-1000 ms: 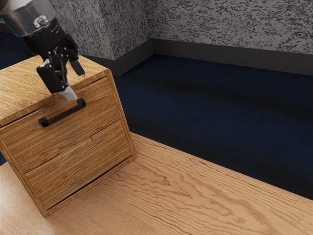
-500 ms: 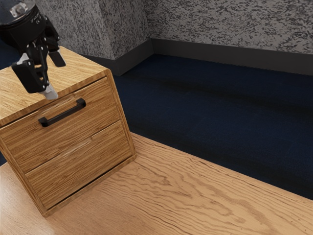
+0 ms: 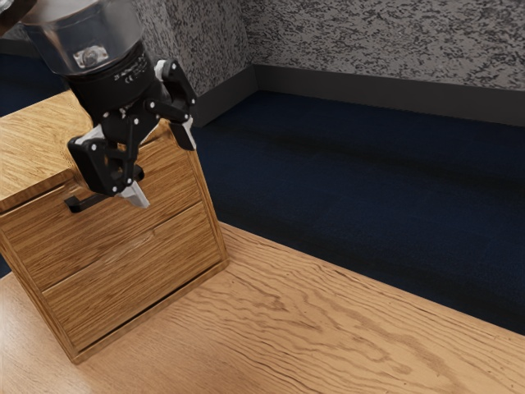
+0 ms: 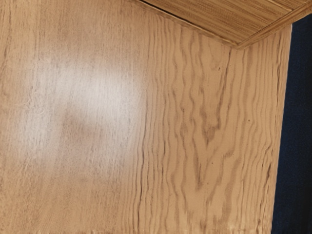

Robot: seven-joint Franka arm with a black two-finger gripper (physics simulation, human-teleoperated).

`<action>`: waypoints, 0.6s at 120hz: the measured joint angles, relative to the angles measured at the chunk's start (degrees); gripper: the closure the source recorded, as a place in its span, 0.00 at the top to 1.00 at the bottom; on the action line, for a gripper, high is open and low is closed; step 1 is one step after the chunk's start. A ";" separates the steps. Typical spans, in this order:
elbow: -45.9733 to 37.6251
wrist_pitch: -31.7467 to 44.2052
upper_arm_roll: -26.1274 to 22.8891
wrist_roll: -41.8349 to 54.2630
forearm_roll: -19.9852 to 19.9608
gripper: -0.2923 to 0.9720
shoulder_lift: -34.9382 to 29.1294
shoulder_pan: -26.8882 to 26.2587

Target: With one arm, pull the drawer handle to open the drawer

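Two fingers [image 3: 131, 194] spread wide apart, in front of top drawer [image 3: 49, 234] handle [image 3: 76, 202] — label [image 3: 90, 56] txt unreadable.

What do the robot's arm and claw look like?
The arm ends in a shiny silver-grey round section, then a black ring with a small white label. The gripper is black, built from jointed bars dotted with little white screws. It ends in two pale grey pads.

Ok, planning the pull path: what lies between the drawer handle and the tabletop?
Just the drawer front, then the handleless lower panel, in the exterior view.
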 joint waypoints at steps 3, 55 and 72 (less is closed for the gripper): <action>0.06 0.01 -0.61 1.33 -0.01 0.77 0.27 -0.15; 3.01 -3.69 -5.55 15.42 5.76 0.77 1.71 -2.58; 3.23 -3.16 -4.94 2.91 6.88 0.77 2.25 -1.94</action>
